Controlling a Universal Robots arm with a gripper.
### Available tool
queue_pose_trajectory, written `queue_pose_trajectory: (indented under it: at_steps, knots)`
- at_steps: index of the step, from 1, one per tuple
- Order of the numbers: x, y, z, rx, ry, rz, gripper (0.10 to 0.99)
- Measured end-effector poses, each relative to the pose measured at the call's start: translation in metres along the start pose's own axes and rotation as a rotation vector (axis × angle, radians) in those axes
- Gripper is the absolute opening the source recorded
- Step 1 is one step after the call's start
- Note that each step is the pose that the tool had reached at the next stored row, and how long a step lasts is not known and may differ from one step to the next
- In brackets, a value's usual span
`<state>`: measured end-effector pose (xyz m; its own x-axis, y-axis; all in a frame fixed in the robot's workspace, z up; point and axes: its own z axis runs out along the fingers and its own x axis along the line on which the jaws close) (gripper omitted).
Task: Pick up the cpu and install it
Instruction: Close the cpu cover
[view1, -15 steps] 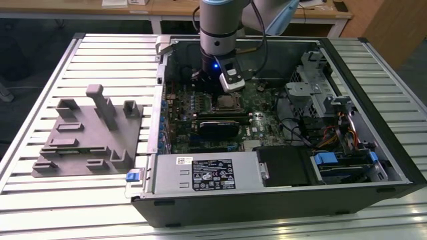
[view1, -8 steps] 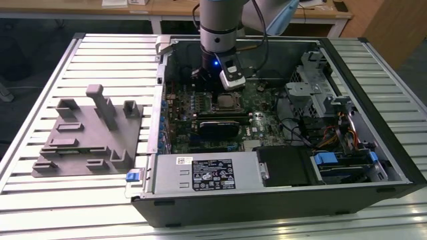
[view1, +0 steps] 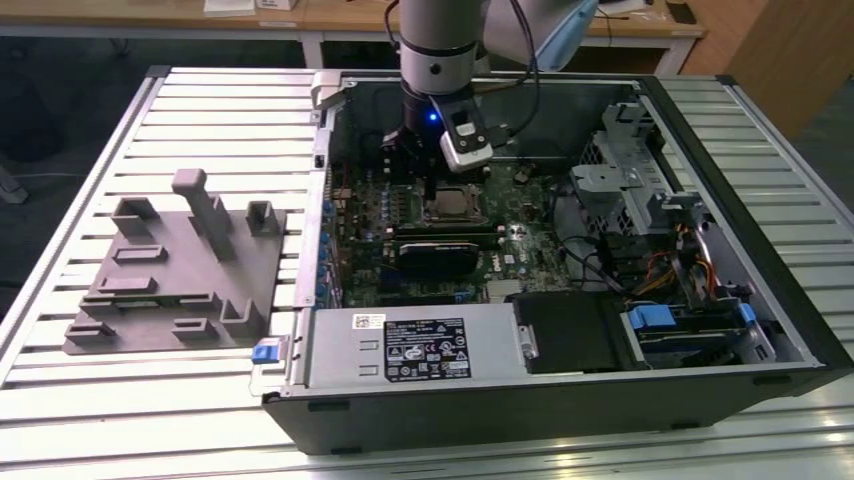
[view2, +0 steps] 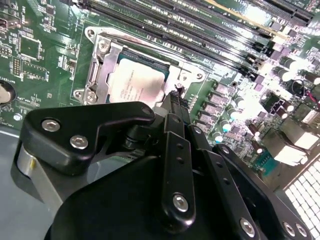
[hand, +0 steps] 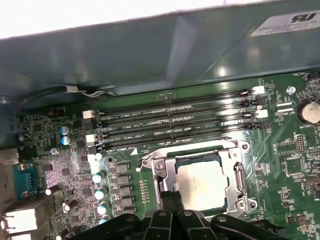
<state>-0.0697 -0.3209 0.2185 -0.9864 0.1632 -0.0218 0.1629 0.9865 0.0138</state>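
Observation:
The cpu (hand: 202, 185) lies flat inside the metal-framed socket (hand: 235, 150) on the green motherboard, its pale silver top showing in both wrist views (view2: 134, 84). My gripper (hand: 170, 202) hangs low over the board at the socket's edge, right beside the cpu. Its black fingers (view2: 173, 102) are pressed together, shut, with nothing seen between them. In the exterior view the gripper (view1: 438, 188) is down inside the open computer case, over the socket (view1: 457, 207).
Memory slots (hand: 175, 122) run along the board next to the socket, and capacitors (hand: 100, 192) stand close by. A black module (view1: 434, 252) and the power supply (view1: 414, 345) sit in the case. A grey plastic fixture (view1: 174, 270) rests on the slatted table at the exterior view's left.

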Motion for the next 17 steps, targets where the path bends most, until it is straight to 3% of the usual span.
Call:
queue_pose_trajectory:
  at_steps: [5, 12, 17]
  knots:
    - [-0.0043, 0.0007, 0.0000, 0.000, 0.0001, 0.000, 0.106]
    - [-0.0287, 0.0047, 0.0006, 0.000, 0.0002, 0.000, 0.106]
    - [-0.0295, 0.0049, -0.0037, 0.000, 0.0000, 0.000, 0.106]
